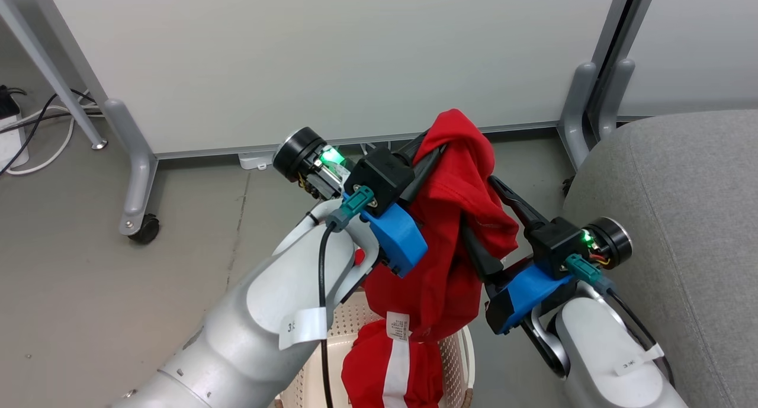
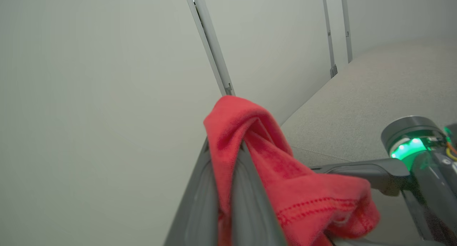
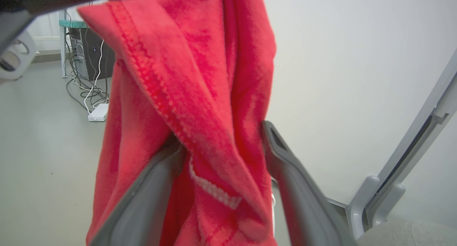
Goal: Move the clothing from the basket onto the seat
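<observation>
My left gripper [image 1: 431, 146] is raised above the basket [image 1: 459, 360] and is shut on the top of a plain red garment [image 1: 450, 230]. In the left wrist view the cloth [image 2: 250, 139] folds over the pinched fingers [image 2: 250, 199]. The garment hangs down to the basket rim. My right gripper [image 1: 477, 201] stands open just right of it, one finger [image 3: 142, 203] on each side of the hanging cloth [image 3: 200, 96]. A red garment with a white stripe [image 1: 394, 372] lies in the basket. The grey seat [image 1: 681, 218] is at the right, close beside my right arm.
White partition panels [image 1: 331, 58] on grey castor feet [image 1: 139, 183] stand behind. Cables and a white power box [image 1: 12, 141] lie on the floor at far left. A computer tower with cables [image 3: 89, 56] shows in the right wrist view. Bare grey floor [image 1: 89, 289] lies left of the basket.
</observation>
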### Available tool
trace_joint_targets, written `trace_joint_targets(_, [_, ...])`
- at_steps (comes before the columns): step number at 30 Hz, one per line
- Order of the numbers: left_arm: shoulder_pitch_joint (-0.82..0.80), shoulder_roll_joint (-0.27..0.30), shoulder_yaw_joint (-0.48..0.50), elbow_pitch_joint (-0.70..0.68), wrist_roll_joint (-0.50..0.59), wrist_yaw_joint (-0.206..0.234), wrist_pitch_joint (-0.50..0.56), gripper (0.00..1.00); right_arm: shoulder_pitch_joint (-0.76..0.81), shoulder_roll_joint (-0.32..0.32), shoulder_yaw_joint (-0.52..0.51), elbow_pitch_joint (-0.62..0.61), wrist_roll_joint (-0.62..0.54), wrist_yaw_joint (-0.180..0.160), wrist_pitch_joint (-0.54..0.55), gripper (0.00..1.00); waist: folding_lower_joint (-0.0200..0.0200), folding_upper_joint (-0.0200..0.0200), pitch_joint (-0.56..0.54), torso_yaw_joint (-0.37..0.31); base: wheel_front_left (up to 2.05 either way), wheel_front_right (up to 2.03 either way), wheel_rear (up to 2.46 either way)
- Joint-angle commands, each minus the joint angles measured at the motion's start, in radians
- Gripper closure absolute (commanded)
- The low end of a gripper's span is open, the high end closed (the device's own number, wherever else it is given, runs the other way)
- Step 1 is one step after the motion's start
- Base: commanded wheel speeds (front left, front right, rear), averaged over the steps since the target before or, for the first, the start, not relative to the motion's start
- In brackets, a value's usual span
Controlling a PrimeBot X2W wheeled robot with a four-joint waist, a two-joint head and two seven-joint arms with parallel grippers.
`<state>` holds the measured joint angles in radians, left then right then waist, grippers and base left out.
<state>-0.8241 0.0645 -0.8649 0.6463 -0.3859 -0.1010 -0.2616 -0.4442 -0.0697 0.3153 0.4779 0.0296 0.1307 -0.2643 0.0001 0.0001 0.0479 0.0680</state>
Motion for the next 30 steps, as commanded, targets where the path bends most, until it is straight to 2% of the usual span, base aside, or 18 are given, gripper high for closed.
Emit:
trace_joint_targets(1, [-0.018, -0.002, -0.004, -0.005, 0.001, 0.000, -0.004, 1.00, -0.020, -0.003, -0.001, 0.016, -0.006, 0.000, 0.000, 0.00, -0.0001, -0.0001, 0.002, 0.003, 0.00, 0.00, 0.00])
trace_joint_targets(5, [-0.018, -0.005, -0.014, -0.011, -0.004, 0.001, -0.005, 1.00, -0.047, 0.005, 0.003, 0.067, -0.005, 0.000, 0.000, 0.00, -0.0001, -0.0001, 0.003, 0.009, 0.00, 0.00, 0.00])
trace_joint_targets(6, [-0.017, -0.005, -0.017, -0.011, -0.006, 0.001, -0.005, 1.00, -0.052, 0.006, 0.006, 0.079, 0.000, 0.000, 0.000, 0.53, -0.0001, -0.0001, 0.003, 0.010, 0.00, 0.00, 0.00])
trace_joint_targets(7, [-0.017, -0.006, -0.020, -0.011, -0.007, 0.001, -0.005, 1.00, -0.059, 0.007, 0.008, 0.087, 0.005, 0.000, 0.000, 1.00, -0.0001, -0.0001, 0.004, 0.010, 0.00, 0.00, 0.00])
trace_joint_targets(29, [-0.020, -0.010, -0.035, 0.006, -0.019, 0.003, -0.005, 1.00, -0.054, 0.017, -0.006, 0.081, 0.035, 0.000, 0.000, 1.00, -0.0001, -0.0001, 0.004, 0.004, 0.00, 0.00, 0.00])
trace_joint_targets(30, [-0.020, -0.010, -0.034, 0.006, -0.019, 0.003, -0.005, 0.65, -0.054, 0.017, -0.009, 0.079, 0.036, 0.000, 0.000, 1.00, -0.0001, -0.0001, 0.005, 0.004, 0.00, 0.00, 0.00])
